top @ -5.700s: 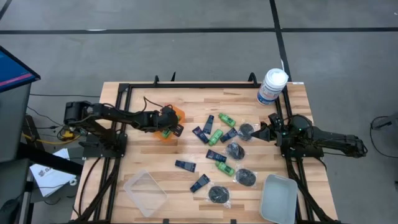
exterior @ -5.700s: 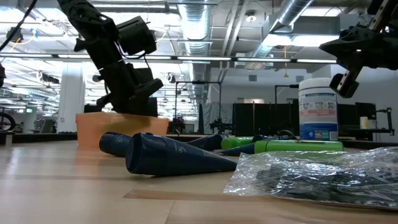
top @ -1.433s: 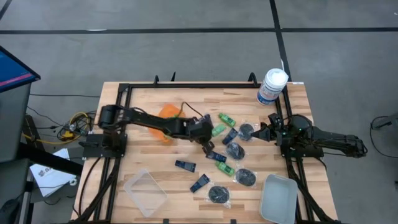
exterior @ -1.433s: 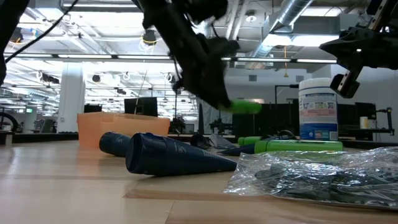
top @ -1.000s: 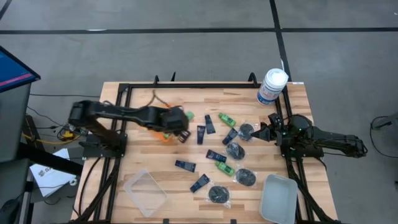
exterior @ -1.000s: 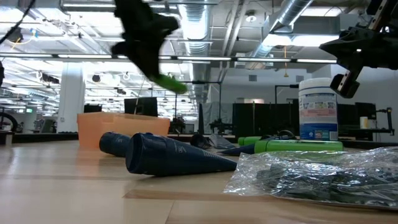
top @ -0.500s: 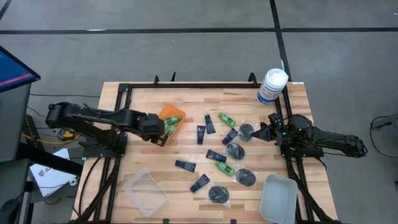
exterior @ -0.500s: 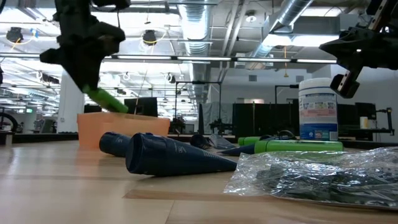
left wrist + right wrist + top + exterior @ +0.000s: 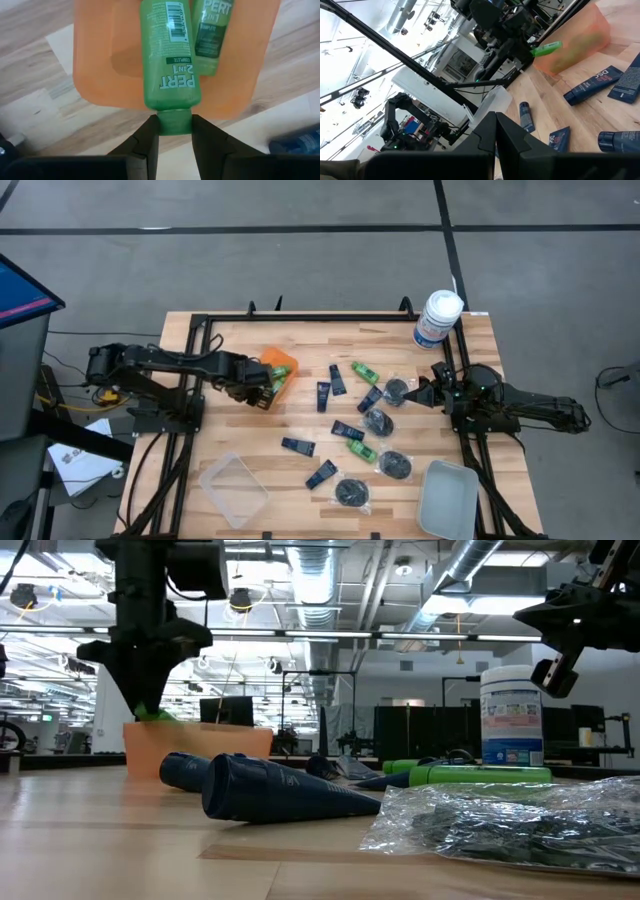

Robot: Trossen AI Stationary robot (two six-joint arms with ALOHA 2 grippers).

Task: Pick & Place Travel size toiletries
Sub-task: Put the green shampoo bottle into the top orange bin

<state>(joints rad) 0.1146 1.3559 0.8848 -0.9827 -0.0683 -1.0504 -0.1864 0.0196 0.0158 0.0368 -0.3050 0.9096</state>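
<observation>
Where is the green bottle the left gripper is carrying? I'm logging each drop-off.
In the left wrist view, the green bottle hangs by its cap in the left gripper, over the orange bin, beside a second green bottle already inside.

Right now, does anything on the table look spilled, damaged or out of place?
Nothing stands out. The left hand holds a green bottle by its cap over the orange bin, where another green bottle already lies. The remaining toiletries lie scattered mid-table, apparently awaiting sorting.
</observation>
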